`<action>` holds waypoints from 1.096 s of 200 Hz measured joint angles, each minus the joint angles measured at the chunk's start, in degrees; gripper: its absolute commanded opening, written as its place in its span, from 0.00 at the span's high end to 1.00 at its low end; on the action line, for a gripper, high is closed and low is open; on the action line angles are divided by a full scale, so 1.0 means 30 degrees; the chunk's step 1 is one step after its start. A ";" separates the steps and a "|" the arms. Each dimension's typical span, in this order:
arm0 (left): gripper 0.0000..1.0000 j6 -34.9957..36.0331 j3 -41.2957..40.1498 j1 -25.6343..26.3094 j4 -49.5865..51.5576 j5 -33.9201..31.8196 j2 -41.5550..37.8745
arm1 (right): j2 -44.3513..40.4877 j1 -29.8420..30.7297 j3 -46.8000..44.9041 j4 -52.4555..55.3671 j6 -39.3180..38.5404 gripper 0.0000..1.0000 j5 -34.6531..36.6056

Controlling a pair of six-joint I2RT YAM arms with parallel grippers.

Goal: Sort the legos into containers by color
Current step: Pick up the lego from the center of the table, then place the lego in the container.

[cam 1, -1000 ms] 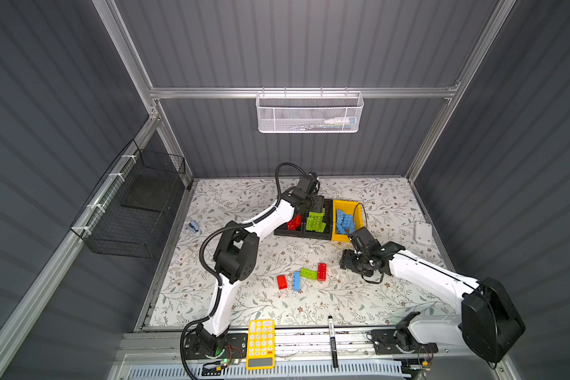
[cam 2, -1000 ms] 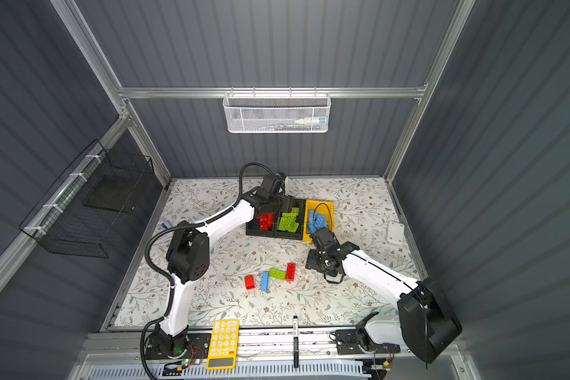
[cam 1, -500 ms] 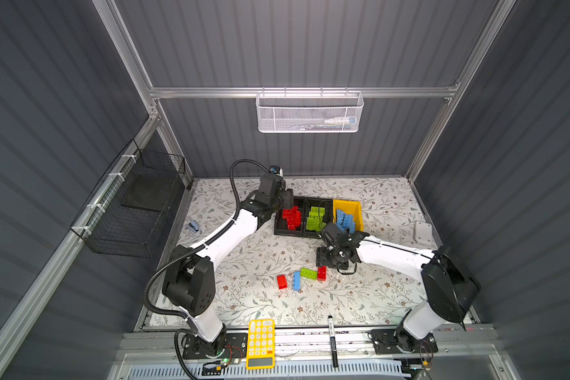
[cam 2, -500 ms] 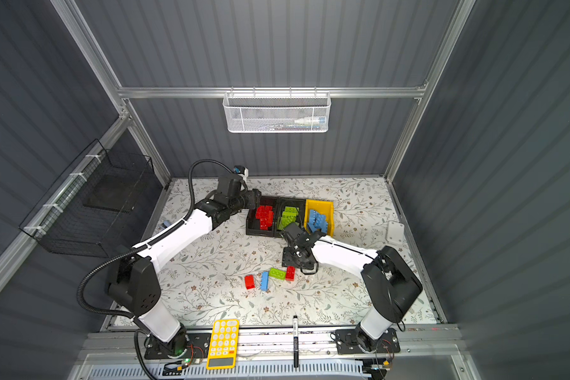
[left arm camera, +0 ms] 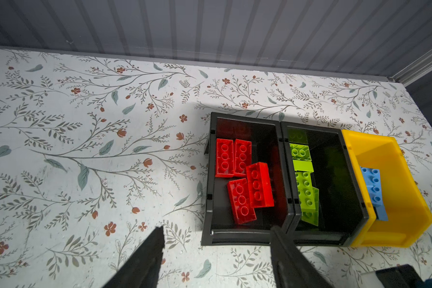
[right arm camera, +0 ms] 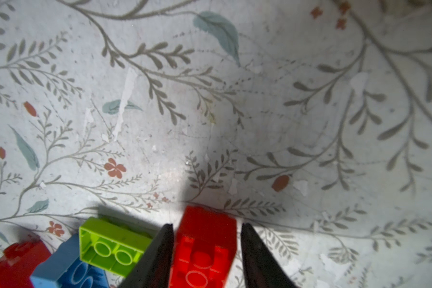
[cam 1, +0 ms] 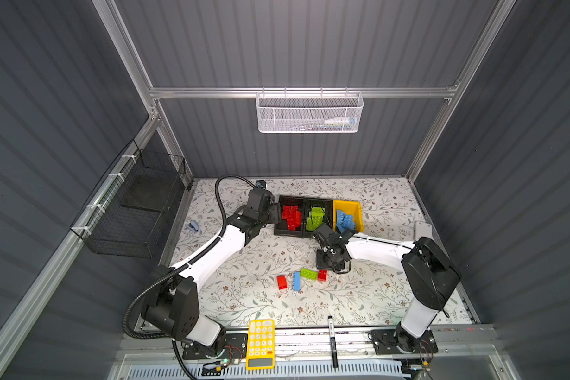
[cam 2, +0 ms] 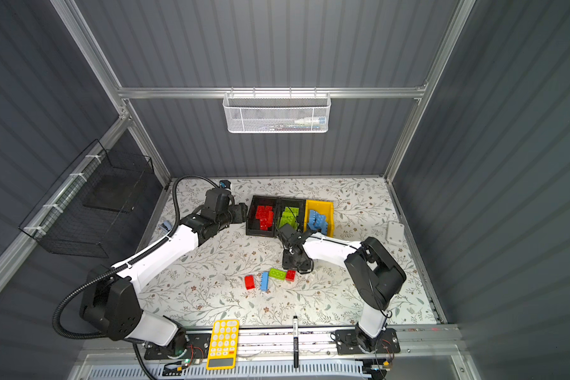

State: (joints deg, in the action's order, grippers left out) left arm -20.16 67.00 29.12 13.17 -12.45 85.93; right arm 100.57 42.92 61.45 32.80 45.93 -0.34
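**Straddling a small red brick on the table**

The right gripper (right arm camera: 207, 225) stands over the loose bricks on the flowered table (cam 1: 244, 263). Its two black fingers (right arm camera: 160, 249) reach down on either side of the small red brick (right arm camera: 205, 249). One finger lies against the brick. The other shows a thin sliver of table beside it, so I cannot tell whether the brick is truly pinched. It sits on the table.

Close by in a short row lie a green brick (cam 1: 308, 273), a blue brick (cam 1: 297, 281) and a second red brick (cam 1: 281, 282).

The left gripper (left arm camera: 217, 228) hovers just beside the black bin of red bricks (left arm camera: 211, 174), fingers spread wide and empty. Pressed side by side with that bin are the black bin of green bricks (left arm camera: 317, 239) and the yellow bin (left arm camera: 384, 154), which holds blue ones.
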 measured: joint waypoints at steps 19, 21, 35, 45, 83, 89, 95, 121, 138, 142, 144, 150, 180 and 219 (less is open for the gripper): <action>0.32 0.0000 0.0000 -0.0080 -0.0015 0.0000 0.0036 | -0.0007 -0.0007 0.0095 0.0240 0.0131 0.72 0.0124; 0.32 0.0007 0.0000 -0.0087 -0.0015 0.0000 0.0044 | -0.0007 -0.0007 0.0102 0.0270 0.0044 0.72 0.0131; 0.32 0.0007 0.0000 -0.0124 -0.0015 0.0015 0.0138 | -0.0007 -0.0007 0.0131 0.0401 0.0124 0.75 0.0182; 0.32 0.0007 0.0000 -0.0124 -0.0015 0.0044 0.0233 | -0.0036 0.0000 0.0131 0.0488 0.0124 0.76 0.0204; 0.32 -0.0095 0.0000 -0.0124 0.0007 0.0168 0.0372 | -0.0503 -0.0066 0.1013 0.1632 -0.0124 0.76 0.0619; 0.32 -0.0189 -0.0015 -0.0124 0.0007 0.0211 0.0364 | -0.0670 -0.0117 0.1406 0.1821 -0.0284 0.76 0.0699; 0.32 -0.0299 -0.0066 -0.0124 0.0007 0.0233 0.0364 | -0.0831 -0.0182 0.1880 0.1989 -0.0466 0.76 0.0780; 0.30 -0.0809 -0.0874 -0.0124 0.0000 0.0495 0.0109 | -0.1202 -0.0816 0.4335 0.2171 -0.1443 0.76 0.1195; 0.29 -0.1158 -0.1647 -0.0124 0.0277 0.0656 -0.0321 | -0.1144 -0.1392 0.5763 0.2011 -0.2076 0.76 0.1348; 0.29 -0.1231 -0.1821 -0.0124 0.0328 0.0663 -0.0452 | -0.1071 -0.1508 0.6098 0.2011 -0.2222 0.76 0.1348; 0.29 -0.1290 -0.1931 -0.0124 0.0328 0.0670 -0.0525 | -0.1020 -0.1574 0.6309 0.2025 -0.2280 0.76 0.1377; 0.29 -0.1443 -0.2266 -0.0124 0.0386 0.0685 -0.0816 | -0.0809 -0.1741 0.6921 0.2004 -0.2492 0.75 0.1406; 0.29 -0.2193 -0.3606 -0.0124 0.1166 0.0729 -0.2608 | 0.1413 -0.2047 1.0666 0.1384 -0.3453 0.74 0.1180; 0.29 -0.3461 -0.5297 -0.0058 0.1887 0.0867 -0.4670 | 0.5027 -0.2004 1.4950 0.0867 -0.4481 0.73 0.0444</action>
State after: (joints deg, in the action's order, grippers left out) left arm -30.55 51.11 28.95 18.83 -9.85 71.92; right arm 115.66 36.91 106.30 35.40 32.49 0.99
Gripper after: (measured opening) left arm 0.712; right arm 0.331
